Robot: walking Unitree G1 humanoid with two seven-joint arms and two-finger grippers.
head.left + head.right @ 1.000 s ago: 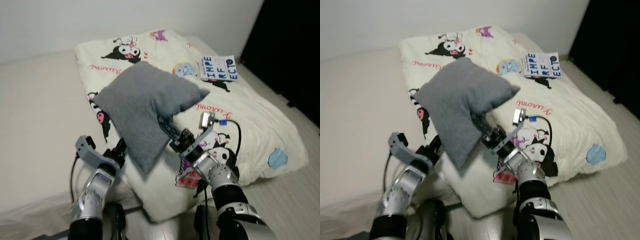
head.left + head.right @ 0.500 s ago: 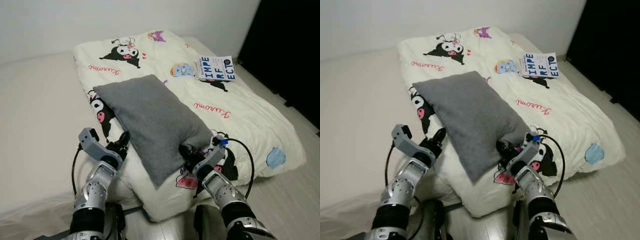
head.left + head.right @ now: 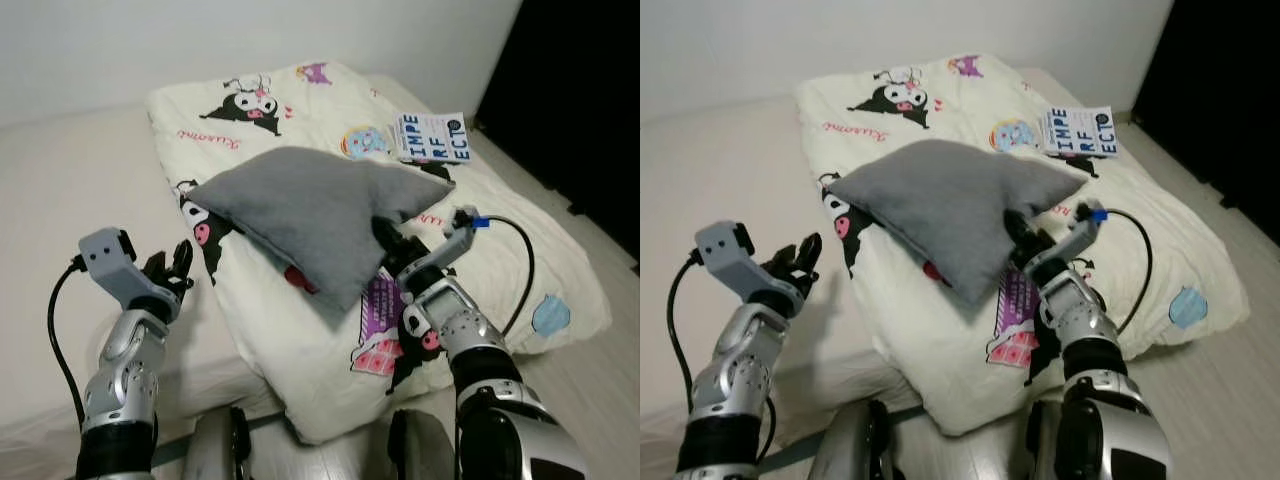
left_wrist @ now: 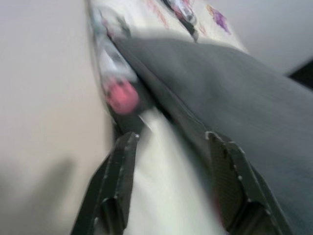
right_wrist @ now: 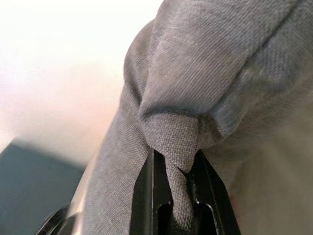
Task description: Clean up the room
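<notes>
Above one cartoon-print quilt (image 3: 300, 330), the right end effector (image 3: 385, 237) pinches one grey pillow (image 3: 310, 205); the left end effector (image 3: 172, 268) gapes empty.

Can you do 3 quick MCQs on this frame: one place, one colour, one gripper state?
1. Where does the book lie?
A. on the far part of the printed blanket
B. on the floor
C. under the pillow

2. What colour is the pillow?
A. white
B. grey
C. blue

3. The right gripper is:
A. open above the blanket
B. shut on the book
C. shut on the pillow

Key:
1 A, the book rests on the blanket.
2 B, the pillow is plain grey.
3 C, the right gripper pinches a fold of pillow cloth.
</notes>
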